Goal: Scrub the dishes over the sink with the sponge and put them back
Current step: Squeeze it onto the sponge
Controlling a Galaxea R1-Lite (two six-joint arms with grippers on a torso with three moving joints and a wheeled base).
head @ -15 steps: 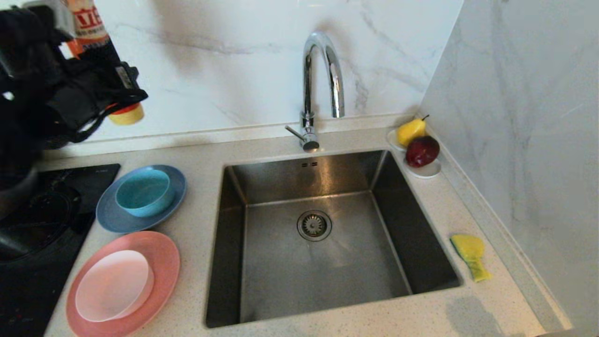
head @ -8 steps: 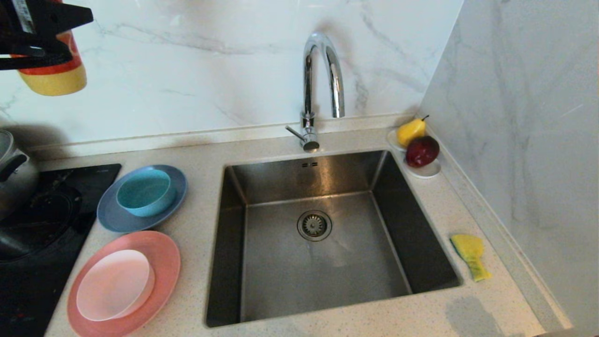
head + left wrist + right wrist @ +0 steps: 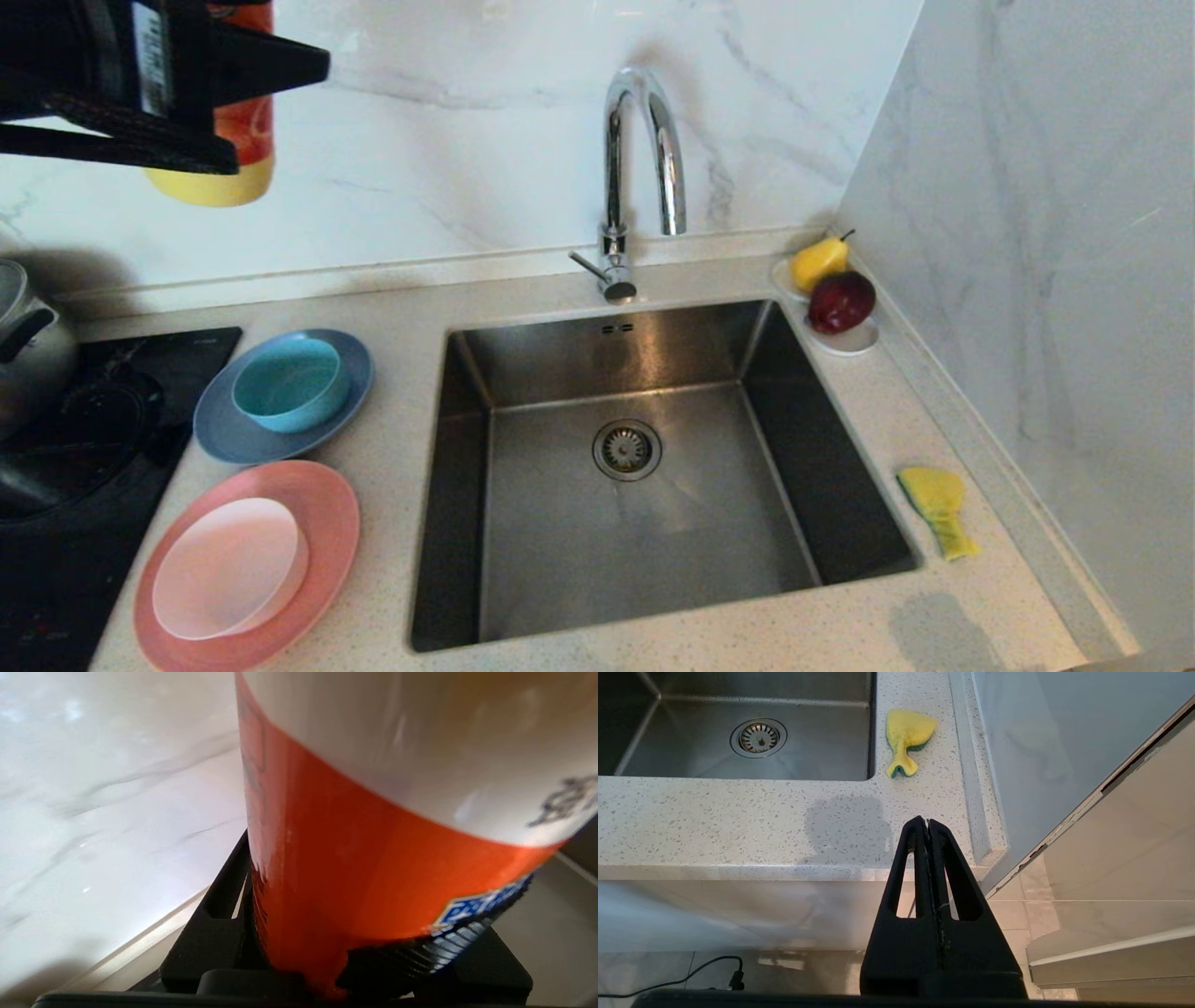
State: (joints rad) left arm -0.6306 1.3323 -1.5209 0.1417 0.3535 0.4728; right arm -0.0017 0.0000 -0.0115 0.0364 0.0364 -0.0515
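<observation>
Spotting the left pincer (image 3: 266, 117) clamped on an orange bottle (image 3: 245, 140) with its yellow end pointing down, up near the back wall. Sits clearly higher and further toward the sink (image 3: 616, 541) than a second back, when it hung low over the pot (image 3: 28, 345) corner. Reads to me as soap on its way to the basin, so no scrubbing yet, just prep.

Nothing touched on the counter (image 3: 401, 308): teal bowl (image 3: 289, 383) on the grey-blue plate (image 3: 219, 439) and pale bowl (image 3: 229, 569) on the salmon plate (image 3: 327, 523), all well below that pincer and a little toward the robot. Sink lower and off to its right, empty apart from the drain.

Sponge (image 3: 936, 509) lying crumpled on the counter, way across from the left pincer, on the far side of the basin. Much closer to the right pincer (image 3: 927, 823), which hangs off the counter's front edge with tips pressed together, holding nothing; sponge (image 3: 906, 742) just ahead of it and well apart
</observation>
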